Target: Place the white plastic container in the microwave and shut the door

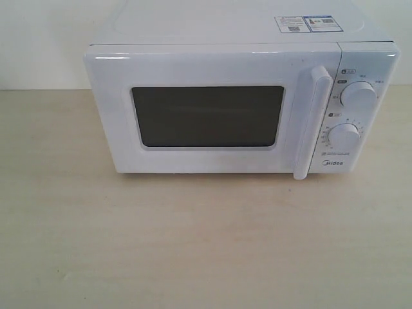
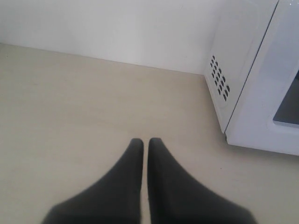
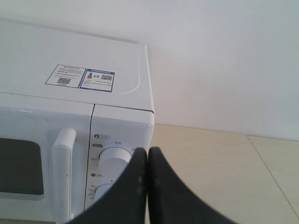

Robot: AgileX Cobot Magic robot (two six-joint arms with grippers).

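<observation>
The white Midea microwave (image 1: 238,96) stands at the back of the table, its door (image 1: 206,116) shut flush, with the dark window and the vertical bar handle (image 1: 310,122) facing me. The white plastic container is out of view in every frame. My left gripper (image 2: 145,141) hovers over bare table off the microwave's (image 2: 261,84) vented left side, fingers nearly together and empty. My right gripper (image 3: 147,150) is shut and empty, held high above the table, well back from the microwave. Neither gripper shows in the exterior view.
A light wood-grain table (image 1: 193,244) stretches in front of the microwave. A white wall (image 2: 117,28) runs behind it. Two round dials (image 1: 358,95) sit on the right panel, and stickers (image 1: 308,24) lie on the top.
</observation>
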